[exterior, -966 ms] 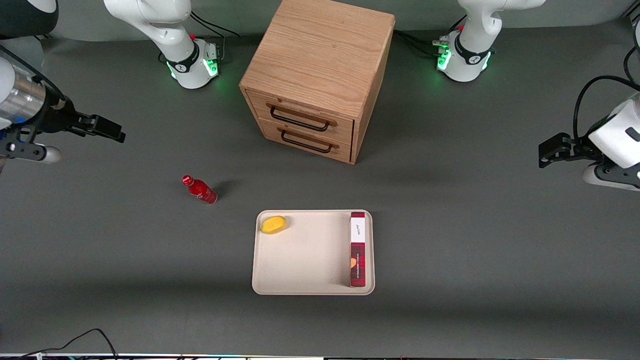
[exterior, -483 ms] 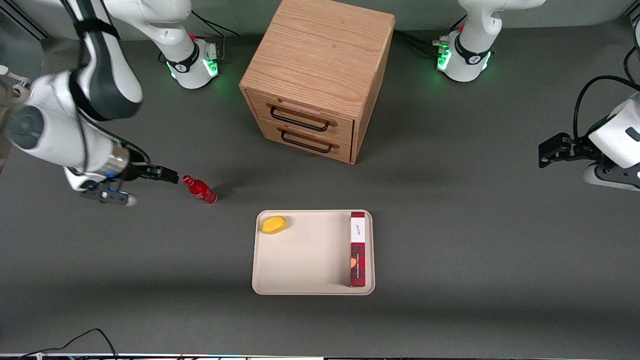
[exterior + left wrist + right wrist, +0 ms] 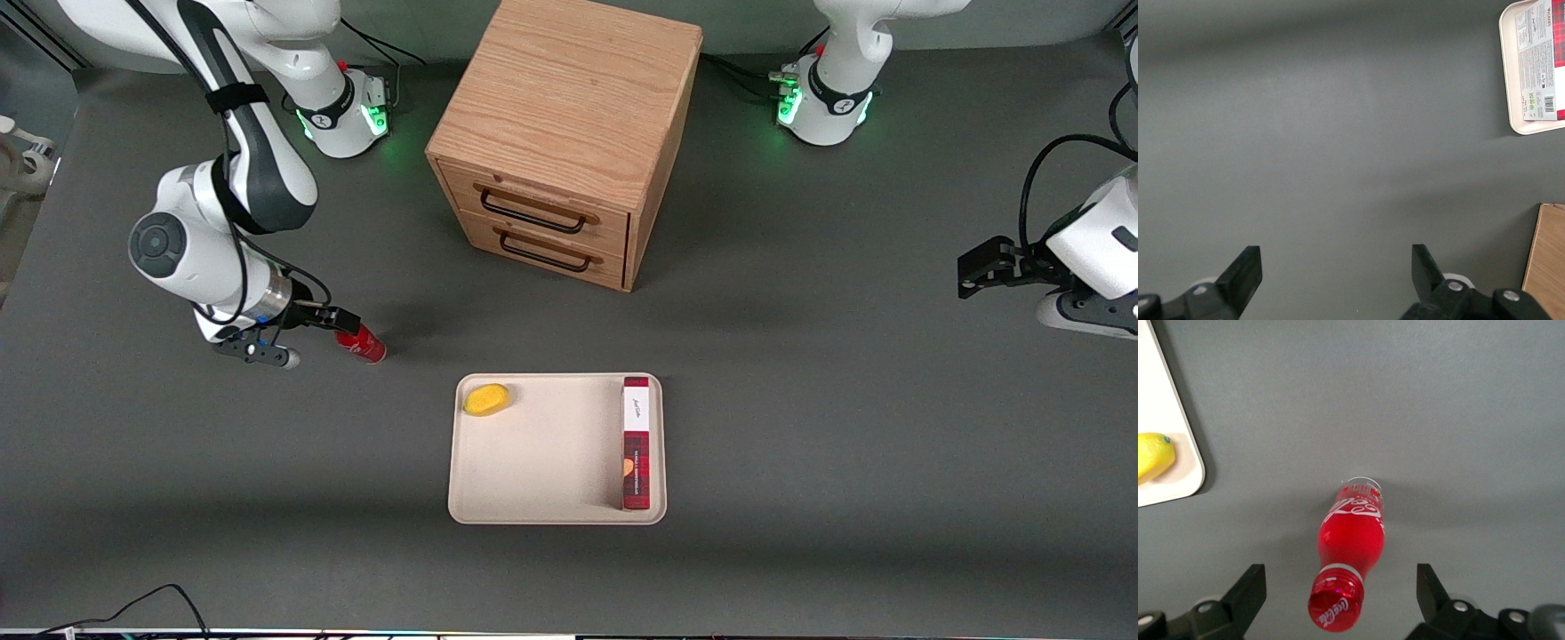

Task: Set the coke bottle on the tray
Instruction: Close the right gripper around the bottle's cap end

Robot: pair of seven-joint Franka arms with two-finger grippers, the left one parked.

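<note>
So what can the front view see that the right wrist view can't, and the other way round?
Only the front view shows the wooden drawer cabinet, the red plaid box on the tray, and the whole tray.

Only the right wrist view shows the white lettering on the coke bottle and the hand's open fingers standing on either side of its cap.

Both show the bottle standing on the table outside the tray, the hand at its cap, and the yellow fruit in a tray corner.

Gripper point(image 3: 1338, 600) sits spread wide right above the coke bottle point(image 3: 1350, 540), bare table point(image 3: 267, 462) all round it. On the tray point(image 3: 551, 514), the middle's free between yellow fruit point(image 3: 487, 399) and plaid box point(image 3: 636, 444).
</note>
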